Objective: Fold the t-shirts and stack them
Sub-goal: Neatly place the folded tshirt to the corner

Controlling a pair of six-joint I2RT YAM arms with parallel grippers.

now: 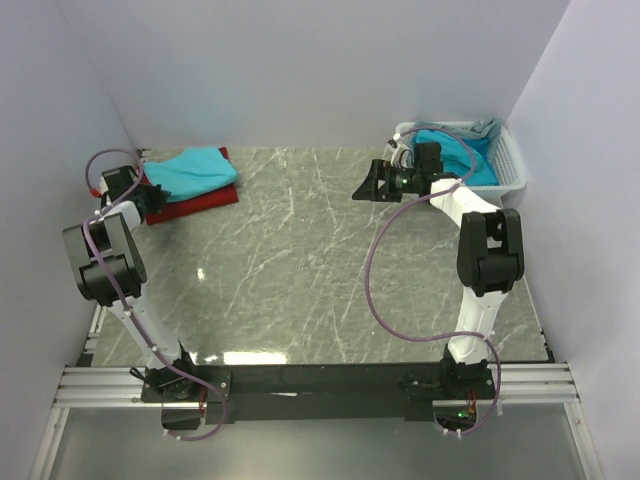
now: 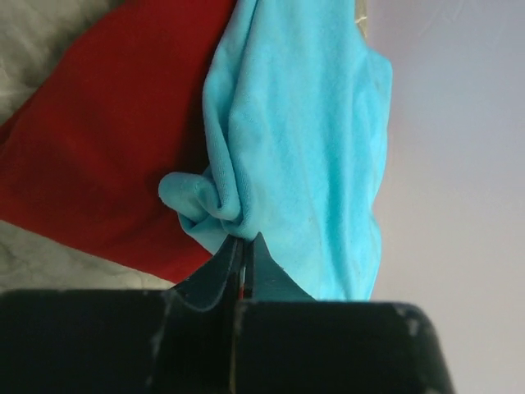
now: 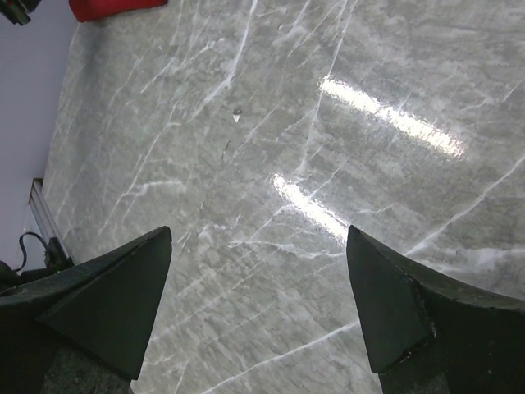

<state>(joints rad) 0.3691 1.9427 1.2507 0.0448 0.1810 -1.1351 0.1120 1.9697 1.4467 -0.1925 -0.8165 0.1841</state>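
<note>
A turquoise t-shirt (image 1: 190, 168) of soft, faintly fuzzy knit is seen at the far left corner of the table (image 1: 300, 260), folded into a loose, flattish slab with long folds running along it. It is laid on top of a red t-shirt (image 1: 200, 200), which is spread flat beneath it as a folded slab with a fine ribbed weave and projects past it on the near side.

A small rolled lip of the turquoise cloth is pinched by the left gripper (image 1: 150, 195). In the left wrist view its dark, tapered jaws are pressed together on that bunched edge, with only a thin seam left between them.

A second turquoise t-shirt (image 1: 450, 150) is heaped, crumpled, in a white slatted plastic basket (image 1: 515, 170) at the far right corner.

Just left of that basket, the right gripper (image 1: 372, 183) is held above the bare tabletop. Its two wedge-shaped black jaws are spread wide, and nothing is held between them. The tabletop is a glossy grey marble pattern with white veins and bright streaks of reflected light.
</note>
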